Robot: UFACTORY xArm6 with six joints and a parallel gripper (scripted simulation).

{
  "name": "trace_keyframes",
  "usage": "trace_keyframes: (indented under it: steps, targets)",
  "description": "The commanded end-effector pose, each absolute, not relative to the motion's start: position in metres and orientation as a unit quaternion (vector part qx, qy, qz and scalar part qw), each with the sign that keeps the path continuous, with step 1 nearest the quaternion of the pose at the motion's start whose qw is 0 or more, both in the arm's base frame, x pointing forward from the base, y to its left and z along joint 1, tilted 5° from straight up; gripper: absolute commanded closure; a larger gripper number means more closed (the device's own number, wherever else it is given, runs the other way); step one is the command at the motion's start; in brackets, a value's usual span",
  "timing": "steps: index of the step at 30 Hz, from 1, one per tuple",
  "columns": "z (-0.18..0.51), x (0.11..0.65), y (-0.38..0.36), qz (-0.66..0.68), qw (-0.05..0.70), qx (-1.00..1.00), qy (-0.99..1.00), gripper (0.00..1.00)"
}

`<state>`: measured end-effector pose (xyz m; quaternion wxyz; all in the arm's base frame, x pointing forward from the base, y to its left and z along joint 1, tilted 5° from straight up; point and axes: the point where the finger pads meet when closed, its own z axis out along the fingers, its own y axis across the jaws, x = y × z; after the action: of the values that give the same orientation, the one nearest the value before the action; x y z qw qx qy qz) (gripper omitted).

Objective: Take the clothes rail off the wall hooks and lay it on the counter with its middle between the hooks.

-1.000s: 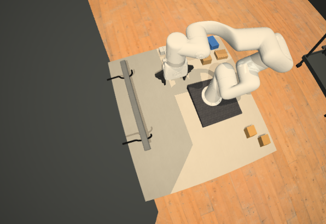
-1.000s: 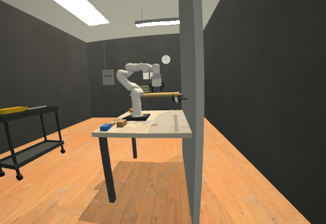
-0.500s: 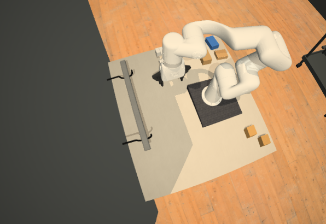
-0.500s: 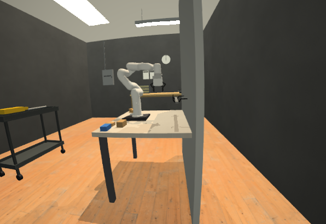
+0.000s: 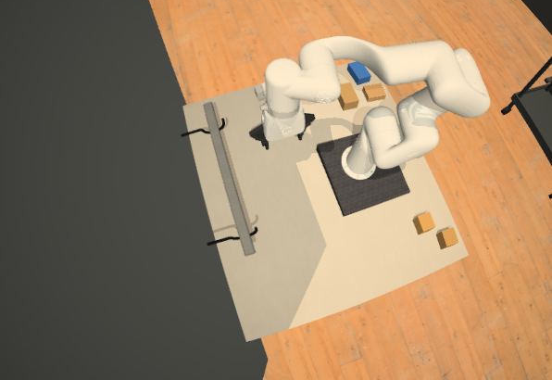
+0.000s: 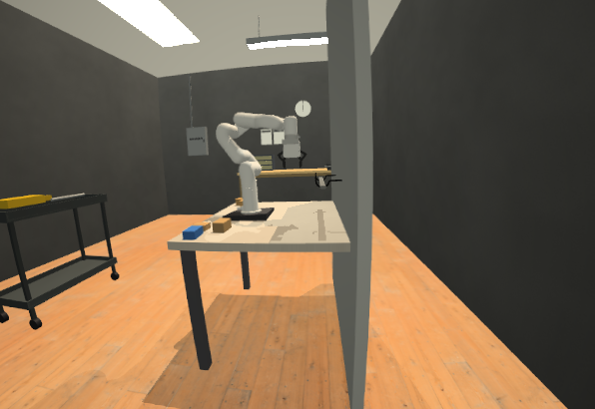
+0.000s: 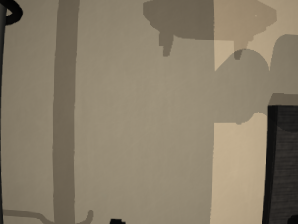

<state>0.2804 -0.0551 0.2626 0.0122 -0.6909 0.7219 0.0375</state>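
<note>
The grey clothes rail rests on two black wall hooks, the far hook and the near hook, parallel to the dark wall and above the counter. My gripper is open and empty, pointing down over the counter to the right of the rail's far end, apart from it. In the side view the gripper hangs a little above the height of the hooks. The wrist view shows the rail's shadow on the counter and part of one hook; only a sliver of the rail itself is in that frame.
The arm's dark base mat is at the counter's middle. A blue block and two tan blocks lie at the far end, two more tan blocks at the near right. A black trolley stands on the floor.
</note>
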Motion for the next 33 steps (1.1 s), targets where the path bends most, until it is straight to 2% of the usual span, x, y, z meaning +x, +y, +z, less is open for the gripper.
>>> trace_keyframes:
  steps: [1, 33]
  targets:
    - [0.262, 0.289, -0.056, 0.036, 0.013, -0.691, 0.722, 0.0]
    - [0.251, 0.334, -0.057, 0.036, 0.013, -0.691, 0.722, 0.0]
